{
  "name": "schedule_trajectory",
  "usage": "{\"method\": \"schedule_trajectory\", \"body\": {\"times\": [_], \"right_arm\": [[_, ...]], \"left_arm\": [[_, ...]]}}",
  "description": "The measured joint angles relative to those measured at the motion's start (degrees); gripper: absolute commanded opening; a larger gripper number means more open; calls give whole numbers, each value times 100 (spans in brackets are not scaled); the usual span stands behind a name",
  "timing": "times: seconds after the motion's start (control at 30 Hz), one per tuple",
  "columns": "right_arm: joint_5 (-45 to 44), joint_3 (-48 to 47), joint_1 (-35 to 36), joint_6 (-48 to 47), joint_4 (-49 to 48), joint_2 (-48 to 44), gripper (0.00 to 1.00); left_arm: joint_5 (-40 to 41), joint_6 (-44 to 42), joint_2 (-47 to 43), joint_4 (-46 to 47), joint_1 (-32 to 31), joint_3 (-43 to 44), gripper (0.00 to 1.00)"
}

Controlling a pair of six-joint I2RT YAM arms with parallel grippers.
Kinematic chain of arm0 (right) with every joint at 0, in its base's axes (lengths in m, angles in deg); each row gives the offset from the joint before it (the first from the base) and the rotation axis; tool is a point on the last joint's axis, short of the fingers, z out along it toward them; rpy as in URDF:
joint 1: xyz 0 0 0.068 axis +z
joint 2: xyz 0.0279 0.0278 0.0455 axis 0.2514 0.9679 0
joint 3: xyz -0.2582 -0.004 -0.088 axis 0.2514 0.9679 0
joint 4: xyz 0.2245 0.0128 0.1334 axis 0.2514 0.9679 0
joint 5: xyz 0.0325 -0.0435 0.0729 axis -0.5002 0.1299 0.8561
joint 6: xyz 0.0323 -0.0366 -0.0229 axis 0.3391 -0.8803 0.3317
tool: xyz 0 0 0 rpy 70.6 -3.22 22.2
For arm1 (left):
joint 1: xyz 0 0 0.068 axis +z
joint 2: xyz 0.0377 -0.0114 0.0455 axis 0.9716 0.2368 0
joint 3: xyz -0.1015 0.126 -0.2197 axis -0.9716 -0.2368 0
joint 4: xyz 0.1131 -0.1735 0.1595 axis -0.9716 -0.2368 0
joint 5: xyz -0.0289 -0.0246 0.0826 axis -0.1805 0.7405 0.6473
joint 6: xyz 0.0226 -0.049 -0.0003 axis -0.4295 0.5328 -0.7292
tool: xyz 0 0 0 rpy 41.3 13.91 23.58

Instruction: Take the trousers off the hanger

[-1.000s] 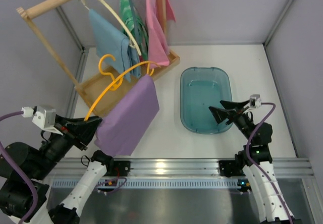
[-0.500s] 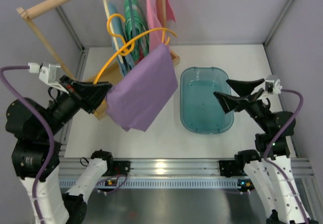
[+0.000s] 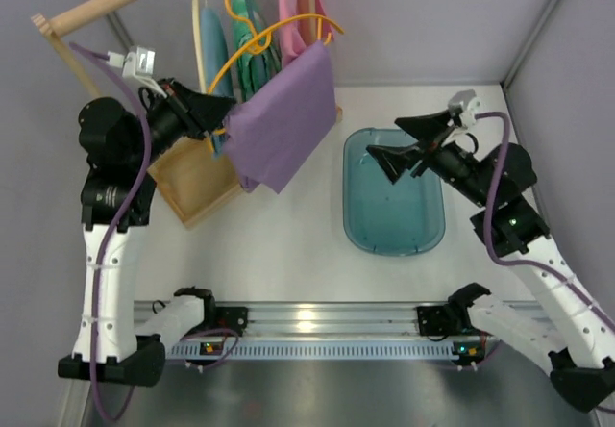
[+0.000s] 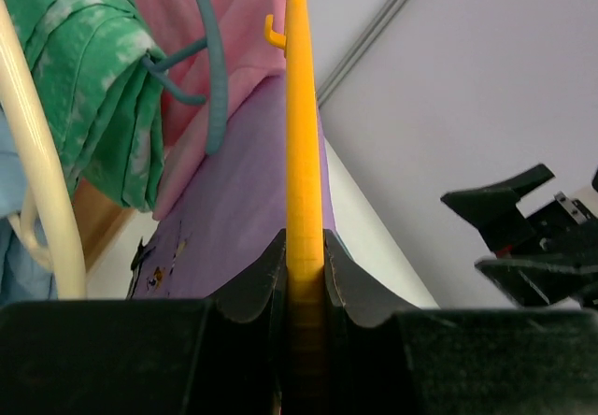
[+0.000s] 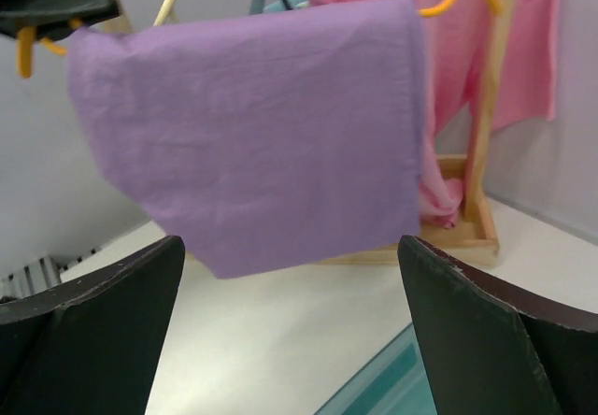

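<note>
Trousers (image 3: 283,124) hang draped over the hanger (image 4: 303,153) in the upper middle of the overhead view, held up in the air just in front of the clothes rack. My left gripper (image 4: 304,251) has its fingers clamped on the hanger's orange bar. In the left wrist view the bar is pinched tight between them, with lilac cloth spreading behind it.

My right gripper (image 3: 389,146) hovers to the right of the trousers, over the top end of the teal tub (image 3: 394,215), its fingers spread wide and holding nothing. The tub sits on the white worktop (image 3: 288,244) at centre right, its smooth bottom in plain sight.

At upper left, the rack's wooden tray (image 3: 197,196) carries the upright posts. In the right wrist view the hem of the pink garment (image 5: 439,181) looks to sag into the tray's corner, though I can't be sure it touches. A green garment (image 4: 93,78) and a cream hanger (image 4: 37,200) hang beside the orange one.
</note>
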Motion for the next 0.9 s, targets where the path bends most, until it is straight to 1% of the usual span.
{"method": "schedule_trajectory", "body": {"times": [0.03,0.13,0.23,0.37,0.47,0.57,0.7,0.8,0.9], "right_arm": [[-205,-125,273,-157,24,168,99],[-702,-234,986,-520,24,459,99],[-1178,-232,1478,-831,-74,529,99],[-1823,-304,2124,-1403,-367,756,100],[-2553,-446,2745,-1943,-603,1235,99],[-3217,-426,3324,-2319,-739,1631,99],[-4177,-275,3932,-2822,-1154,1849,99],[-4809,-293,4201,-3123,-1478,2037,99],[-5403,-293,4328,-3397,-1764,2326,99]], "left_arm": [[24,4,138,83,-31,31,0],[205,-31,575,243,-382,216,0],[258,-83,870,271,-669,380,0],[713,-437,1132,332,-1248,468,0],[1290,-778,1290,348,-1895,472,0],[2068,-1130,1451,348,-2669,472,0],[3193,-1620,1650,345,-3633,485,0],[3775,-1801,1766,343,-4048,555,0],[4172,-1882,1808,350,-4201,610,0]]}}
